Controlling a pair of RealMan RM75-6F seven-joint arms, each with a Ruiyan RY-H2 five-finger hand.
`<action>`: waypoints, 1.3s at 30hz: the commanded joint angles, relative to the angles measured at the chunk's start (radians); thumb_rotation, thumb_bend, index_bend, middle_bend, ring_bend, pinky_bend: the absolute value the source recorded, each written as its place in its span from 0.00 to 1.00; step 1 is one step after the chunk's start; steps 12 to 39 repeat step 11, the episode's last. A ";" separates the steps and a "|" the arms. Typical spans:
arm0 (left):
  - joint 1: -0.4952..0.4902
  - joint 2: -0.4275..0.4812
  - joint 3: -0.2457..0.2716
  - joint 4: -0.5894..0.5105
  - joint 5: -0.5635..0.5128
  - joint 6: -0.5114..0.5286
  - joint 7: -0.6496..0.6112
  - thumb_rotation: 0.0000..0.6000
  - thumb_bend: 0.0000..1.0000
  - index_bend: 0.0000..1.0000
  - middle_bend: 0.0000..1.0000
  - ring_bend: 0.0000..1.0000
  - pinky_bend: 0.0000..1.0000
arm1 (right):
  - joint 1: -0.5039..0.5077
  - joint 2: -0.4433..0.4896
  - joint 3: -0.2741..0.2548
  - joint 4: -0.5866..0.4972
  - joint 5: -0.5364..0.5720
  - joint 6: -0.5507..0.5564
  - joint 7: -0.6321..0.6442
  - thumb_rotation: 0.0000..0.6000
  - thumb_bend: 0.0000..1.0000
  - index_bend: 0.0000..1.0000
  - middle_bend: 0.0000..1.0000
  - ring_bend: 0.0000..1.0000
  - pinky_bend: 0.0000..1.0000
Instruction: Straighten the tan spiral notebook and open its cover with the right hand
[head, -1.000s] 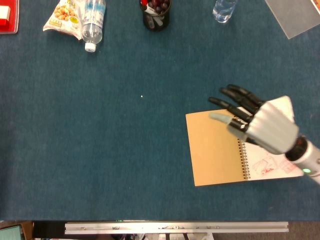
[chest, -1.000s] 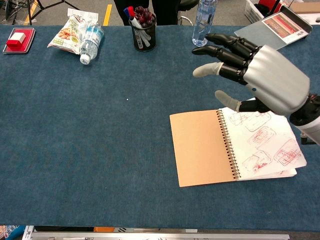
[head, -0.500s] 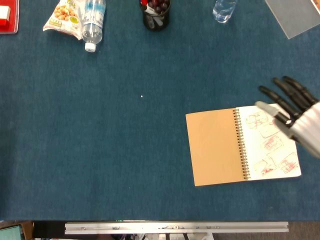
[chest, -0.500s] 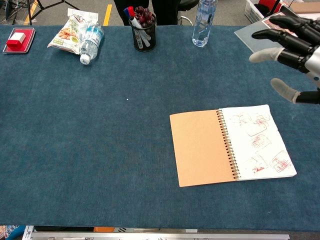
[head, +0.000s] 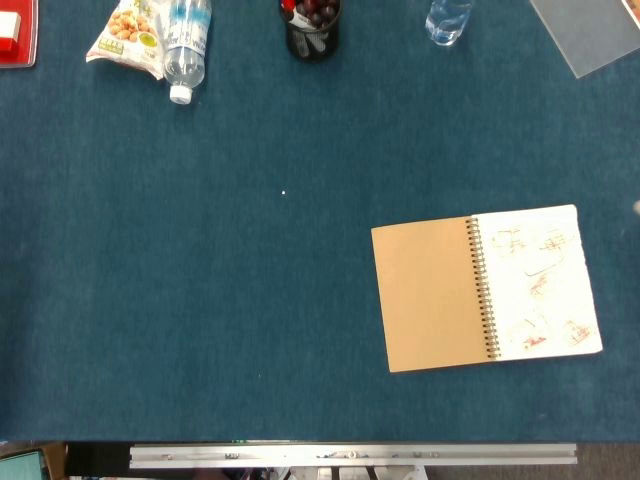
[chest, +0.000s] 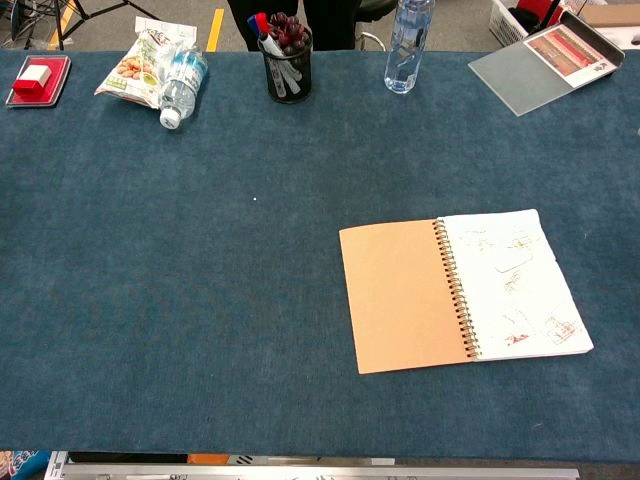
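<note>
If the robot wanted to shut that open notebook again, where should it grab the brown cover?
Probably the tan cover's free left edge, approached from the left. The cover lies flat, hinged at the spiral binding on its right, so the far edge lifts most easily and can swing over the sketched page.

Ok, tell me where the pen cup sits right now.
The pen cup stands at the table's far edge, centre-left in the chest view, between the lying water bottle and the upright bottle.
</note>
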 joint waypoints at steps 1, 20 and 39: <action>-0.002 0.004 -0.001 -0.006 0.001 0.000 0.000 1.00 0.36 0.26 0.07 0.11 0.28 | -0.051 -0.007 0.008 0.004 0.037 0.028 0.012 1.00 0.34 0.30 0.18 0.04 0.16; -0.018 0.012 -0.006 -0.030 0.004 -0.012 0.023 1.00 0.36 0.26 0.07 0.11 0.28 | -0.161 -0.024 0.051 0.054 0.122 0.093 0.108 1.00 0.34 0.30 0.18 0.04 0.16; -0.018 0.012 -0.006 -0.030 0.004 -0.012 0.023 1.00 0.36 0.26 0.07 0.11 0.28 | -0.161 -0.024 0.051 0.054 0.122 0.093 0.108 1.00 0.34 0.30 0.18 0.04 0.16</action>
